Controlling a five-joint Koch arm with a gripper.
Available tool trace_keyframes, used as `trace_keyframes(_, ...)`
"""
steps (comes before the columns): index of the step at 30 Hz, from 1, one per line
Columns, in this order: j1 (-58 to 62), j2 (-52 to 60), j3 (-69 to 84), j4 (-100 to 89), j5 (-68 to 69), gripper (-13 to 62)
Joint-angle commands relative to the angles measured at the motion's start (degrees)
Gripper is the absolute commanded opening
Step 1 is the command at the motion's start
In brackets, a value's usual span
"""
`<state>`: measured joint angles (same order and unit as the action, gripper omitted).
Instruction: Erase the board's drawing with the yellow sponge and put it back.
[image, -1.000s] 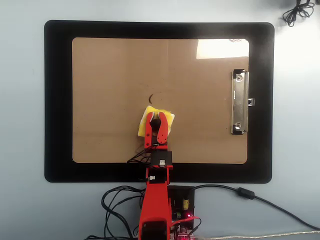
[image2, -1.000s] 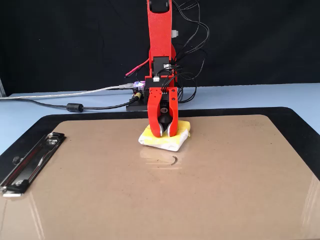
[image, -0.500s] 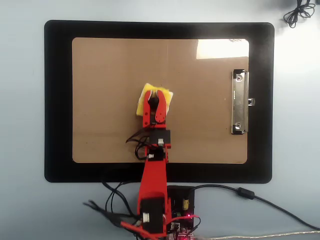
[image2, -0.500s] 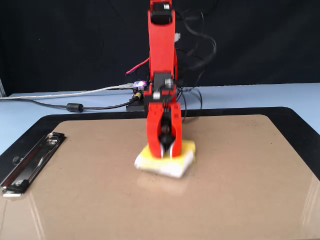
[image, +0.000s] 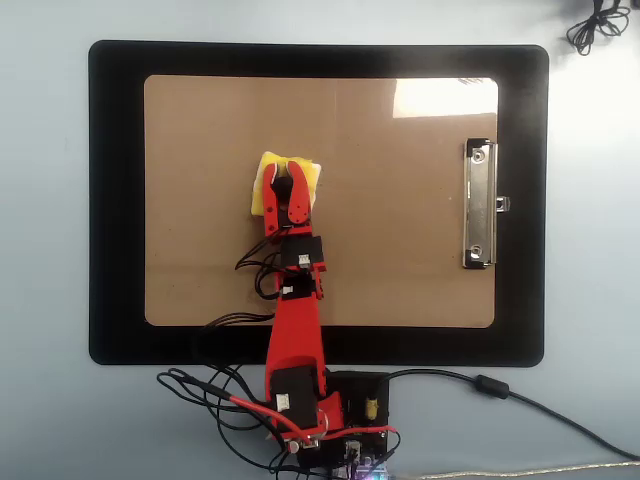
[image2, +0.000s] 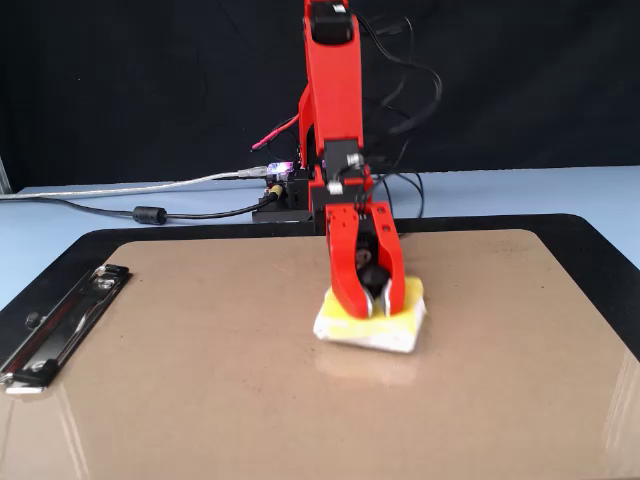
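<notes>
Pressing down on the board (image: 400, 270), the tool (image: 285, 172) has its jaws closed around the yellow sponge (image: 268, 178) knob; the sponge lies flat directly beneath it, with no drawing visible nearby.

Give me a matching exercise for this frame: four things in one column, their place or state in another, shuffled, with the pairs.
Things:
1. yellow sponge
2. metal clip
3. black mat
4. gripper

Places or states:
A. lies under the board
B. at the board's right short edge, overhead view
C. closed on the sponge's knob
D. resting on the board, left of centre, overhead view

Pairs: 1-D, 2-B, 3-A, 4-C
</notes>
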<state>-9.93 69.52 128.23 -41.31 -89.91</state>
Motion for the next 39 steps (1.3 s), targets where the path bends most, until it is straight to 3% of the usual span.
trace_keyframes(1, 2.72, 0.0, 2.37, -0.09, -1.41, -8.1)
trace_keyframes(8, 3.69, 17.93, 28.48, -6.77, -1.41, -8.1)
trace_keyframes(11, 3.69, 20.92, 29.62, -6.59, -1.41, -8.1)
trace_keyframes(14, 3.87, 13.54, 21.01, -6.5, -1.32, -8.1)
trace_keyframes(20, 4.04, -11.95, -8.0, -6.59, -1.32, -8.1)
trace_keyframes(22, 3.96, -12.83, -8.61, -6.59, -1.32, -8.1)
trace_keyframes(26, 3.43, 3.08, 1.76, -0.44, -1.23, -8.1)
trace_keyframes(32, -6.68, 37.62, 4.66, 43.15, -4.57, -8.1)
trace_keyframes(35, -15.56, 44.38, 2.55, 51.5, -13.54, -8.1)
trace_keyframes(39, -28.3, 44.21, 0.09, 51.86, -19.07, -8.1)
